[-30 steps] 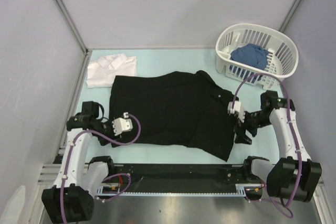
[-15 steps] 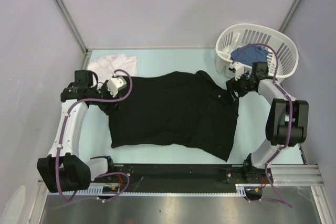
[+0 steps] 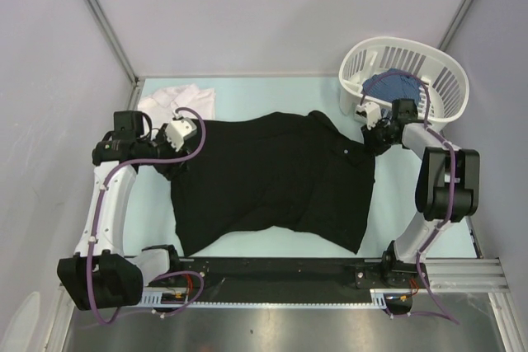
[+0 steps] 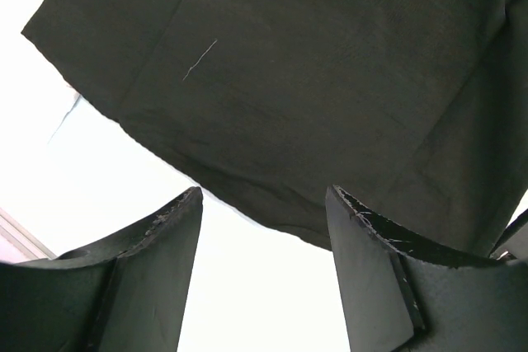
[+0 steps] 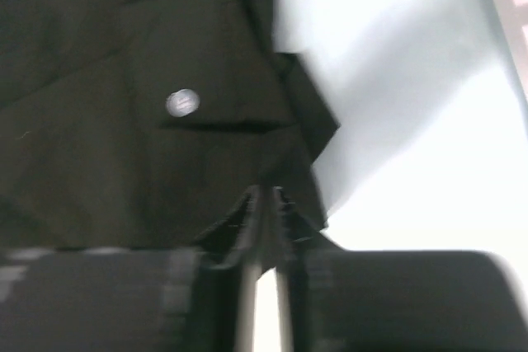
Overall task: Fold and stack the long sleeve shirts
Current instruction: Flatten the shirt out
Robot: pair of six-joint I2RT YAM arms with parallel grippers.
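The black long sleeve shirt (image 3: 272, 179) lies spread across the middle of the table. The white long sleeve shirt (image 3: 169, 98) lies folded at the back left corner. My left gripper (image 3: 169, 161) stands open at the black shirt's far left corner. In the left wrist view the black shirt (image 4: 313, 80) hangs just beyond that gripper (image 4: 264, 191), with only table between the fingers. My right gripper (image 3: 369, 139) is at the shirt's far right corner. In the right wrist view this gripper (image 5: 266, 194) is shut on the black cloth's edge, near a small white button (image 5: 182, 103).
A white slatted basket (image 3: 412, 45) stands at the back right, close behind the right gripper, with a blue cloth (image 3: 394, 84) inside. Grey walls enclose the table on three sides. The black rail with the arm bases runs along the near edge.
Both arms swung from the near side to the shirt's far corners. The right gripper closed on the far right corner. The shirt's near left hem has moved toward the near edge.
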